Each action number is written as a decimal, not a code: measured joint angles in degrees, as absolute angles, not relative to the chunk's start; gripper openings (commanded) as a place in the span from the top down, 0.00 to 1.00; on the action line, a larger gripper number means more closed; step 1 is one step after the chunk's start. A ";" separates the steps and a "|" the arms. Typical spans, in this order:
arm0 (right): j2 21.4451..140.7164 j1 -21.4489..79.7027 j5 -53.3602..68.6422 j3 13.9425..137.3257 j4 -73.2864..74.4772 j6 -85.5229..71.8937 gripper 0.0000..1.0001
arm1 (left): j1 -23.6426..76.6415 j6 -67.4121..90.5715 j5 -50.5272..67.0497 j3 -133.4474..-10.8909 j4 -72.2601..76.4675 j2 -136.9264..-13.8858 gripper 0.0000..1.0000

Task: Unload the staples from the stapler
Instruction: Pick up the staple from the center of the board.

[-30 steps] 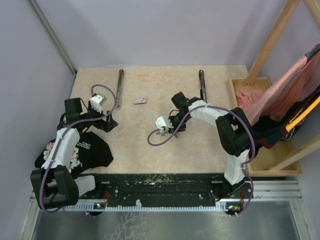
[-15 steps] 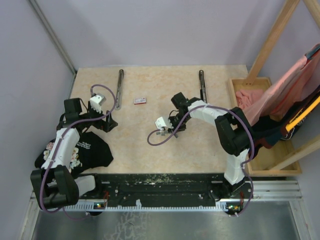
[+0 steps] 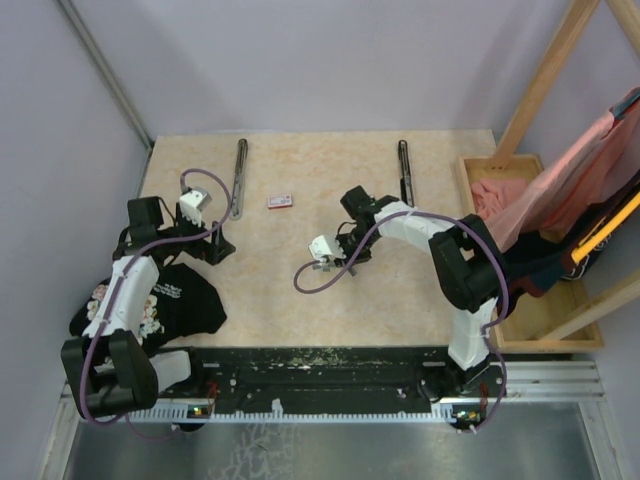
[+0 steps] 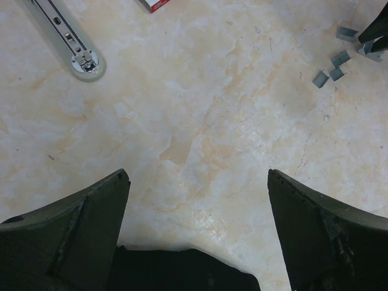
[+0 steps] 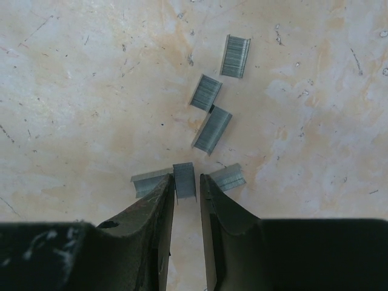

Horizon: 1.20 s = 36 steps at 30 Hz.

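Overhead view of a pale marbled table (image 3: 400, 300) with a robot arm at each near corner. Two long thin bars, likely staplers, lie at the top of the frame: one upper left (image 3: 240, 172), one upper centre (image 3: 403, 170). A small red-and-white box (image 3: 280, 201) sits between them.

The staples (image 5: 213, 130) appear to be out already. Six short grey strips lie loose on the table near the middle of the overhead view, well apart from both bars.

In the right wrist view, three strips trail toward the upper right and three sit in a row at the bottom. The right gripper (image 5: 187, 182) points down at that row, its jaws narrow. The middle strip (image 5: 184, 180) stands between its tips. A thin sliver of table shows on the strip's right, so I cannot tell whether it is pinched yet. The other two strips in the row lie just beside the fingers, one on each side.

The left gripper (image 4: 197, 176) hovers wide and empty at the left of the table, above a black cloth (image 3: 175, 300).

The step in hand seems to be picking up a loose strip. The next move calls for a firm, square pinch on its thin sides. Then comes a straight lift that does not nudge the two neighbours.
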<state>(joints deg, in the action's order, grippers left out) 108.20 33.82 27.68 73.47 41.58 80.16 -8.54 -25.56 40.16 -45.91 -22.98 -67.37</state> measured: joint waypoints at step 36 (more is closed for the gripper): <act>108.18 34.02 28.38 73.12 41.10 77.93 0.87 | -9.32 -25.56 41.12 -45.91 -23.18 -67.77 0.00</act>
